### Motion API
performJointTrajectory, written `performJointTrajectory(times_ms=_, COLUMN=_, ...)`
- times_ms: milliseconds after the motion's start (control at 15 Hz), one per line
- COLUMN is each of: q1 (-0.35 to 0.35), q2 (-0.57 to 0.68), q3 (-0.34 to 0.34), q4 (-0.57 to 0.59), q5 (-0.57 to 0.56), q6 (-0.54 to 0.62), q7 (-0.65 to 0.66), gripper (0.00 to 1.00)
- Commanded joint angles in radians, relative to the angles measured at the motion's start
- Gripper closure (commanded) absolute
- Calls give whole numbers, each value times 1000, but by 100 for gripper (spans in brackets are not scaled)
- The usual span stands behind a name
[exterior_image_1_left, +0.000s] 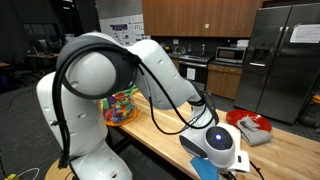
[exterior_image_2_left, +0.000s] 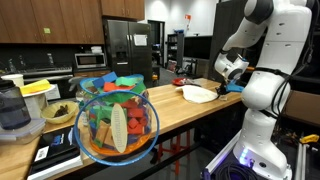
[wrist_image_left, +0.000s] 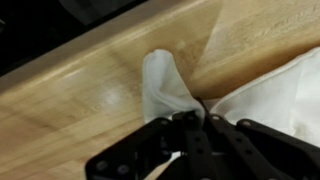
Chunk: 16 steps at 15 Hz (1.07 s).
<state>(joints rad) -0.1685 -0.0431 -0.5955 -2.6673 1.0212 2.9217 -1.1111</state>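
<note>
Pinching a raised fold of the white cloth (wrist_image_left: 165, 85), the gripper (wrist_image_left: 195, 120) sits at bottom centre of the wrist view w/ its fingers (wrist_image_left: 170, 132) drawn close together, fabric bunched between them, so it reads as clamped on the cloth, not wide. Rest of the cloth spreads to the right edge of that frame, lying flat on the wooden counter (wrist_image_left: 80, 95). In both exterior views the arm is bent down over the counter: in one, a separate grey cloth (exterior_image_1_left: 240, 120) lies on a red item at lower right, just past the gripper (exterior_image_1_left: 215, 148); in the other the white cloth (exterior_image_2_left: 198, 93) lies right of centre, near the counter edge, under the gripper (exterior_image_2_left: 230, 72). A clear bowl of coloured blocks (exterior_image_2_left: 115, 122) fills the lower left foreground, well apart from the cloth. Step in hand, as I judge it: grasp made on one edge/corner, cloth not yet lifted clear or folded. Next move prob. needs a slow lift or drag keeping the pinch firm, since thin fabric can slip out, & watching the red item doesn't get pulled along.
</note>
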Motion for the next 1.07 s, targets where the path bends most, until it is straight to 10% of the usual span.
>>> performJointTrajectory(times_ms=0, q1=-3, q2=47, q3=-10, q4=15, q5=40, q6=52, q7=7, gripper=99)
performJointTrajectory(times_ms=1000, q1=200, q2=66, q3=215, q4=147, q5=11, q6=189, q7=-6, gripper=99)
